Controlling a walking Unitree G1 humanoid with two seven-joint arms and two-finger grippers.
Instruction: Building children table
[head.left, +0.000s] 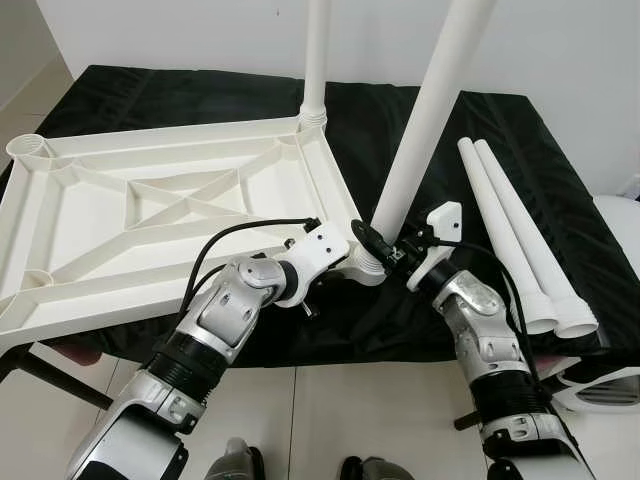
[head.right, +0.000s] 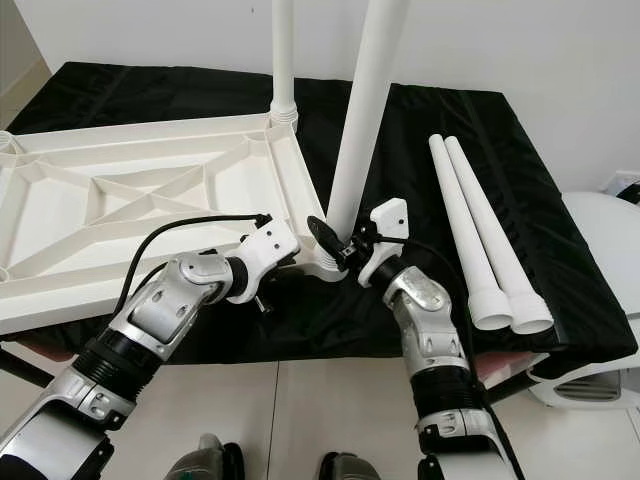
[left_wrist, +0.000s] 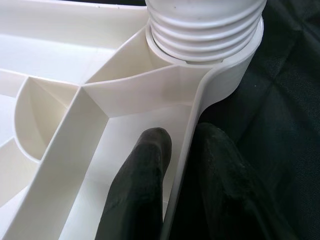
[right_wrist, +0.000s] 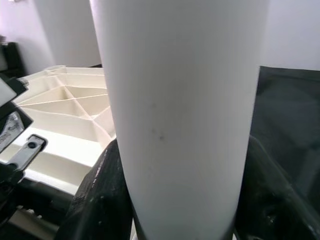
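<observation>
A white plastic tabletop (head.left: 150, 200) lies upside down on a black-covered table (head.left: 200, 90). One white leg (head.left: 316, 60) stands upright in its far right corner socket. A second leg (head.left: 430, 110) leans to the right out of the near right corner socket (left_wrist: 235, 75), and its threaded end (left_wrist: 205, 25) still shows above the socket. My right gripper (head.left: 385, 245) is shut on this leg just above its base, with fingers (right_wrist: 100, 195) on both sides. My left gripper (left_wrist: 182, 135) is shut on the tabletop's rim beside that socket.
Two spare white legs (head.left: 515, 235) lie side by side on the cloth at the right, reaching to the front edge. The tabletop's two left sockets (head.left: 30, 148) are empty. A white appliance (head.left: 605, 385) stands on the floor at the lower right. A white wall lies behind.
</observation>
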